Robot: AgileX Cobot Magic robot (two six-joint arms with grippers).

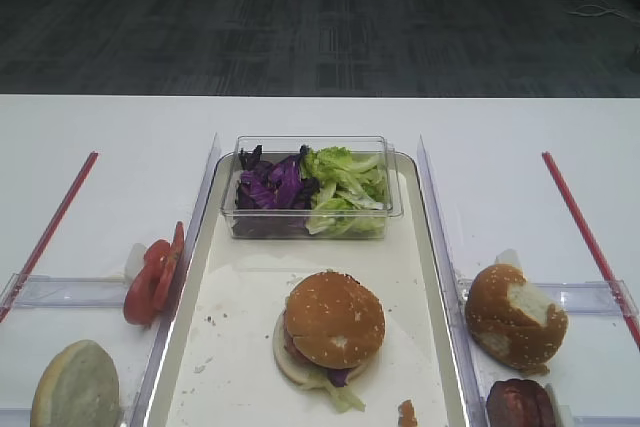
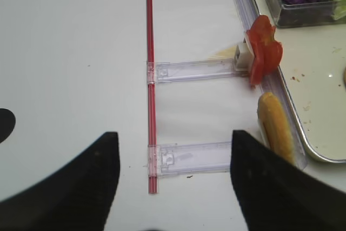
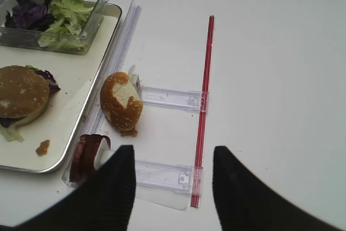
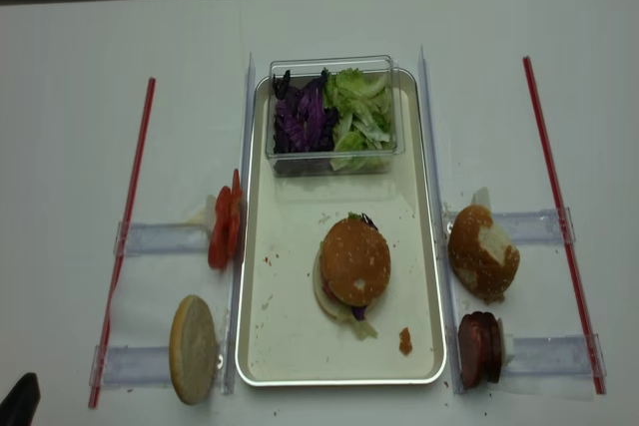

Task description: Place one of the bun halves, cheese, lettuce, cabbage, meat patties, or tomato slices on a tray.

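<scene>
White table (image 4: 80, 67), dark carpet behind. Tray (image 4: 262, 336) centre; sesame bun top (image 4: 356, 260) on stacked burger mid-tray. Lettuce (image 4: 361, 122), cabbage (image 4: 300, 119) in clear tub (image 4: 334, 162) at tray's far end. Tomato slices (image 4: 224, 227) left of tray, meat patties (image 4: 478, 348) right. Both grippers (image 3: 172, 177) (image 2: 172, 171) part open, empty.

white table (image 4: 80, 67): tray (image 4: 262, 346) centre, red strips (image 4: 125, 236) and clear racks (image 4: 150, 239) either side.

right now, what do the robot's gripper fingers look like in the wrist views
In each wrist view only two fingers show: broad, matte black, tapering to rounded tips, with no cables, markings or pads visible. The right gripper and the left gripper look alike. In the second overhead view, a small black tip shows at the bottom left corner.
</scene>
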